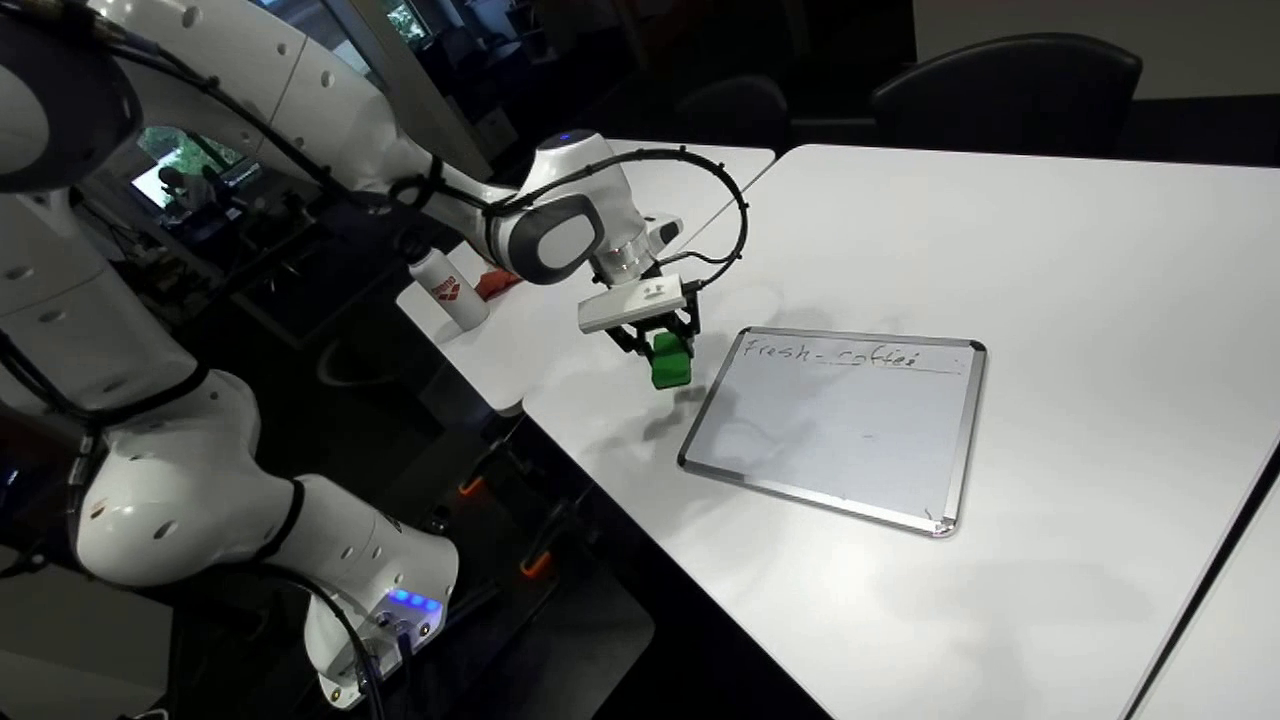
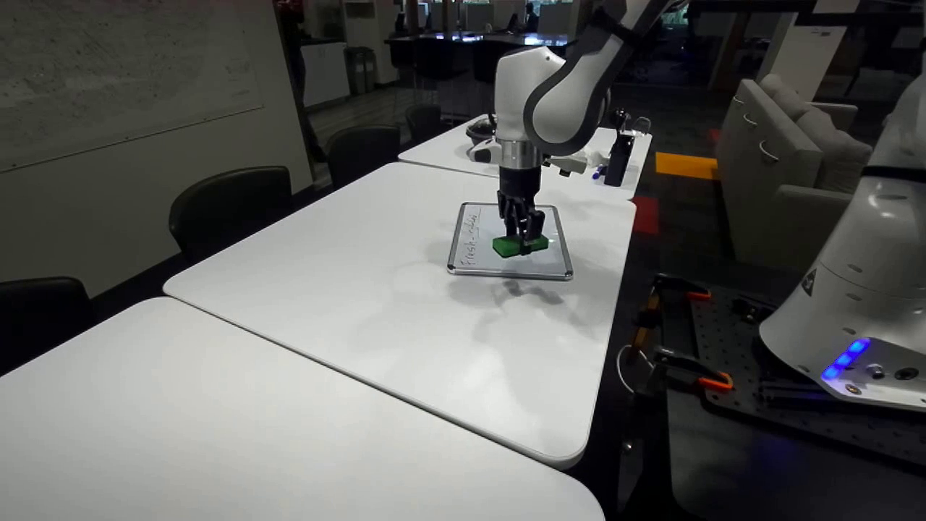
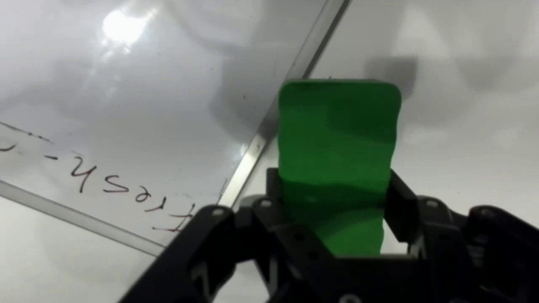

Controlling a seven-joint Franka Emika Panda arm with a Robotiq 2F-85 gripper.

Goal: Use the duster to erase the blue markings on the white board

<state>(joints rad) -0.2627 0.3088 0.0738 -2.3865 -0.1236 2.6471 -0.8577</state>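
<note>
The duster is a green block (image 1: 671, 366); it also shows in an exterior view (image 2: 506, 247) and large in the wrist view (image 3: 337, 126). My gripper (image 1: 672, 348) is shut on its two sides and holds it in the air, with shadows below on the table. In the wrist view, the gripper (image 3: 332, 191) has the duster beside the board's edge, overlapping the frame. The white board (image 1: 830, 430) lies flat with a silver frame. Dark handwriting (image 1: 830, 354) "Fresh-coffee" runs along one edge; it is partly visible in the wrist view (image 3: 118, 185). A faint bluish mark (image 1: 868, 437) sits near the board's middle.
The board lies on a white table (image 1: 1080, 330). A white bottle (image 1: 450, 290) and a red cloth (image 1: 497, 283) are on the adjoining table. Black chairs (image 1: 1005, 95) stand along the far side. The arm's base (image 2: 854, 289) is beside the table edge.
</note>
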